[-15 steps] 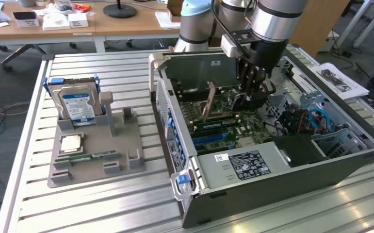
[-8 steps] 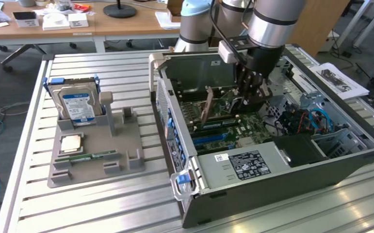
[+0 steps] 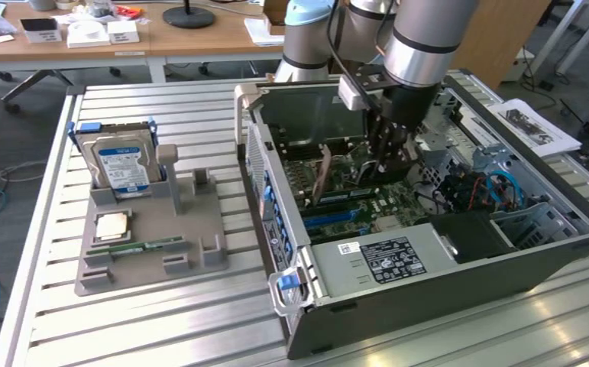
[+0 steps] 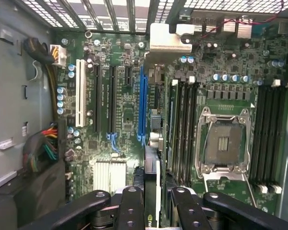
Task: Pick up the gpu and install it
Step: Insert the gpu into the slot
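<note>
The jaws are opening around the gpu [image 4: 151, 172], a thin flat dark circuit card seen edge-on in the wrist view, with one black finger [image 4: 132, 206] at each face. The card's silvery metal end bracket [image 4: 170, 40] lies at the far end, short of the slotted rear wall of the case. The card runs alongside the long blue expansion slot [image 4: 142, 105] of the green motherboard [image 4: 127, 110]; whether its edge has entered the slot cannot be told. Beside these lie black memory slots and the empty metal-framed processor socket [image 4: 224, 143]. In the exterior view the silver robot arm [image 3: 427, 38] reaches down into the open dark grey computer case [image 3: 457, 267], which lies on its side on the slatted aluminium desk [image 3: 151, 321]. Well apart, toward the exterior view's left, a grey moulded holder [image 3: 197, 229] carries an upright silver hard drive with a blue-white label [image 3: 123, 164], a square processor chip [image 3: 111, 225] and a narrow green memory stick [image 3: 136, 248].
</note>
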Controlling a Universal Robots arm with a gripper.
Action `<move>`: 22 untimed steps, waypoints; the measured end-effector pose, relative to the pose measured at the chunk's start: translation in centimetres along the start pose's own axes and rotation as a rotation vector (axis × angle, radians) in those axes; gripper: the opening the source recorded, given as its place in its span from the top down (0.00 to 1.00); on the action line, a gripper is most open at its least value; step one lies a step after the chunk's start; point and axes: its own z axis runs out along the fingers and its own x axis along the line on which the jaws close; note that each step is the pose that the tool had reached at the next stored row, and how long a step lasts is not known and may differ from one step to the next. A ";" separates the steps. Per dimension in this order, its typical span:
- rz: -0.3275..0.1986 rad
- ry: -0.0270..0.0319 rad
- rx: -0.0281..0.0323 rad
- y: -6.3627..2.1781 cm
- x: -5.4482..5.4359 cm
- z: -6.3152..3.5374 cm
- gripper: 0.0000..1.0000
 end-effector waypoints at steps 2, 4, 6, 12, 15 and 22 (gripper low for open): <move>0.000 0.0001 -0.0001 0.13 0.0 0.36 0.73; -0.001 0.0001 0.0000 0.26 0.0 0.69 0.73; -0.001 0.0001 0.0000 0.38 0.0 1.01 0.73; -0.003 -0.0001 0.0003 0.81 0.0 1.86 0.73; -0.003 0.0002 0.0002 0.96 0.0 1.88 0.73; -0.003 -0.0001 0.0003 1.87 0.0 1.96 0.73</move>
